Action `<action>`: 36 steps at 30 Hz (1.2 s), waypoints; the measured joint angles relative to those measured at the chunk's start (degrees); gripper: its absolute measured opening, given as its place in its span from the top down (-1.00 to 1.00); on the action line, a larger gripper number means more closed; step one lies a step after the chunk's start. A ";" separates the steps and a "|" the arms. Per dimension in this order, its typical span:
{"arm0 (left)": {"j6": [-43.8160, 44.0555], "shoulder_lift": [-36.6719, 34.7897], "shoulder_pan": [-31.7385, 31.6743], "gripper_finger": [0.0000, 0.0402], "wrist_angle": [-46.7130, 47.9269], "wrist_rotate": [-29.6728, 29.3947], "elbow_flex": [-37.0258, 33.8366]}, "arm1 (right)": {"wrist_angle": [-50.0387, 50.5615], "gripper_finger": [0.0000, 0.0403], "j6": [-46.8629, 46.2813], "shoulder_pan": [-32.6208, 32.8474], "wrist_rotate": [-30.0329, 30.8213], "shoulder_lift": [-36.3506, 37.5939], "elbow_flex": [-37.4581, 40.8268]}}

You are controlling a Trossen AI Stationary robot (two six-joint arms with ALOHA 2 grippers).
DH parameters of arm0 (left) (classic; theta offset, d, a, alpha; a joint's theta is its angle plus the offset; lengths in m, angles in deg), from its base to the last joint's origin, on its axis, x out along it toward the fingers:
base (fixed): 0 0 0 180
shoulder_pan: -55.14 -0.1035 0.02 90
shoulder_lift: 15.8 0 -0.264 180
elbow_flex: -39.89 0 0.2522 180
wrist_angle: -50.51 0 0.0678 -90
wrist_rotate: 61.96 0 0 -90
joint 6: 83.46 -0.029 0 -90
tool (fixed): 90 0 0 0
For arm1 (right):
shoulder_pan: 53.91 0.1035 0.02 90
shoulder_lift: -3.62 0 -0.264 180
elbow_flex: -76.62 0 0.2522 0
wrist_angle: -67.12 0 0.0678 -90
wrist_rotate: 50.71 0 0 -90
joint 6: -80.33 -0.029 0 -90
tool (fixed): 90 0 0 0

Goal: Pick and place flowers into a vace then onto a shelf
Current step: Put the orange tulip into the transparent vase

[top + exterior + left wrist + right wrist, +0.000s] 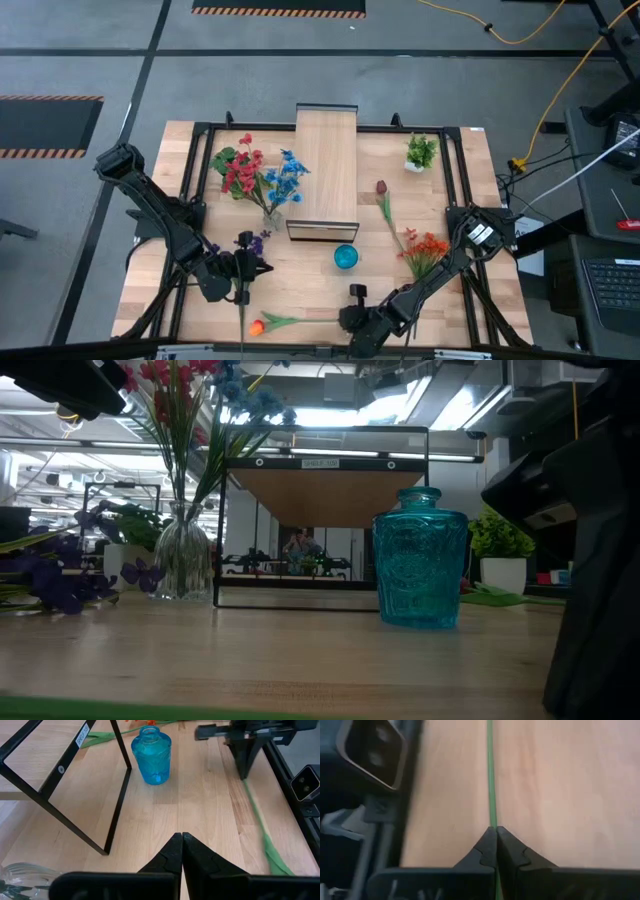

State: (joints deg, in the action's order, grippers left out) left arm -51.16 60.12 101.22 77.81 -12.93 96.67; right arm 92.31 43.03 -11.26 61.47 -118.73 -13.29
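An orange-bloomed flower (290, 321) lies near the table's front edge, and my right gripper (345, 319) is shut on its green stem. My left gripper (266, 267) hovers shut at the front left and holds nothing. It points toward the blue glass vase (345, 257), which stands on its base in front of the shelf (327, 165). A clear glass vase (272, 215) holds red and blue flowers. Purple flowers (252, 243), a dark red tulip (381, 187) and orange flowers (425, 248) lie on the table. My right gripper pinches the thin green stem (491, 817) between its two fingers, at the end away from the bloom. The fingers slant down from the table's right, and the stem runs straight on ahead of them. The orange bloom (257, 327) rests on the table to the left.
A small green potted plant (421, 152) stands at the far right. The shelf's black frame (117, 795) stands close beside the blue vase (151, 755). A black rail (455, 170) runs around the tabletop. Bare wood lies between the blue vase and the front edge.
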 joint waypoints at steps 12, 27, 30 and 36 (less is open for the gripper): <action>0.00 0.00 0.00 0.97 0.02 0.03 0.00 | 5.00 1.00 -2.88 -1.45 -0.34 0.72 -0.17; 0.02 0.00 0.00 0.97 0.02 0.09 0.00 | 13.49 1.00 -4.26 -1.56 -1.61 4.14 0.33; 0.00 0.00 0.00 0.97 0.17 0.09 0.00 | 13.92 1.00 -4.27 -1.56 -1.26 6.14 0.19; -0.03 0.00 0.03 0.97 0.40 0.09 -0.02 | 13.72 1.00 -3.99 -1.54 -1.03 7.50 0.12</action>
State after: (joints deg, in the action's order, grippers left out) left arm -51.19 60.12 101.25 78.21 -12.84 96.65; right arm 106.03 39.03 -12.80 60.44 -111.22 -13.17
